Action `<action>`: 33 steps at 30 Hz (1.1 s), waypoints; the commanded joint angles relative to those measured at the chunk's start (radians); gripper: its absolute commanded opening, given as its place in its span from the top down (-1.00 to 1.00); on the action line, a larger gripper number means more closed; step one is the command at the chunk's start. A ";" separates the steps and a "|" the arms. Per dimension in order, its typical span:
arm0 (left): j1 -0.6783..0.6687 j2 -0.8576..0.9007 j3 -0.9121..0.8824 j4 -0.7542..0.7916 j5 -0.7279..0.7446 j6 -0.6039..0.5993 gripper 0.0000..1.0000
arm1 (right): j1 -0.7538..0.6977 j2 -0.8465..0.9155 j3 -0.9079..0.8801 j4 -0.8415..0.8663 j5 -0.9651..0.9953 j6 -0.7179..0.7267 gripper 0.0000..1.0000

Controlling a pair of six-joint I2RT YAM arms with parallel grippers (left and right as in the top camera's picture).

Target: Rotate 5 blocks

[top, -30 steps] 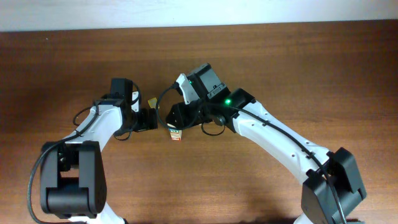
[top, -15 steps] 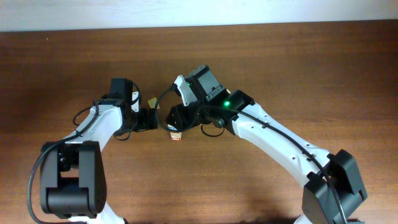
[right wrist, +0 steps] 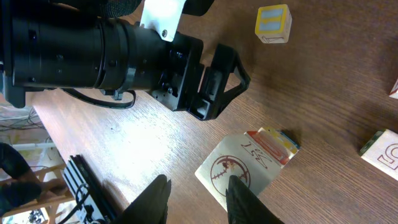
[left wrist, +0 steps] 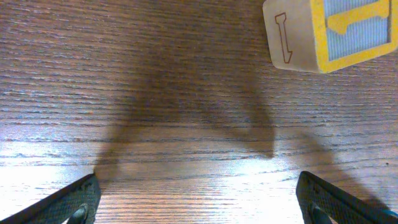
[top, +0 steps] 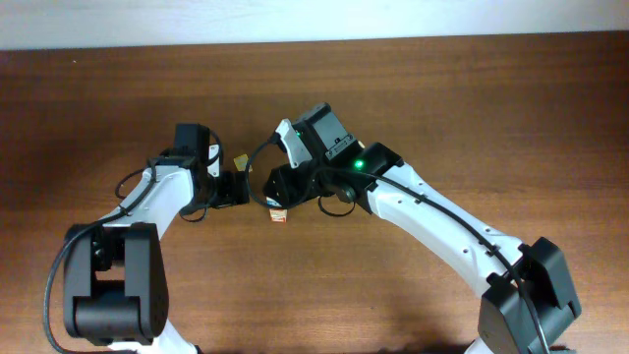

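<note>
Now your left tool [left wrist: 208,202] is wide open. Your right tool [right wrist: 199,185] sits right by the reddish block [right wrist: 231,169], low in the frame; it does not hold it.

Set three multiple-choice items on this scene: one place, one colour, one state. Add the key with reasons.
1. In the left wrist view, the yellow-bordered cube lies: A) bottom left B) top right C) centre.
2. The print on the block by the right gripper is: A) purple B) black C) reddish.
3. The left gripper is: A) open, empty B) shut on a cube C) shut, empty.
Key: B, it fills that corner; C, a reddish round emblem shows; A, its fingers stand wide with bare table between.
</note>
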 commanded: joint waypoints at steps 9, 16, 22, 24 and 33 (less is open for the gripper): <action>0.009 0.023 -0.021 -0.005 -0.008 0.005 -0.99 | 0.008 -0.013 0.021 -0.010 -0.015 -0.013 0.36; 0.009 0.023 -0.021 -0.005 -0.008 0.005 -0.98 | 0.008 -0.020 0.023 -0.008 -0.024 -0.010 0.36; 0.009 0.023 -0.021 -0.005 -0.008 0.005 -0.98 | 0.005 -0.067 0.035 -0.008 -0.025 -0.011 0.35; 0.009 0.023 -0.021 -0.005 -0.008 0.005 -0.98 | -0.012 -0.123 0.035 -0.009 -0.021 -0.014 0.34; 0.009 0.023 -0.021 -0.005 -0.008 0.005 -0.98 | -0.101 -0.443 0.035 -0.156 0.220 -0.067 -0.69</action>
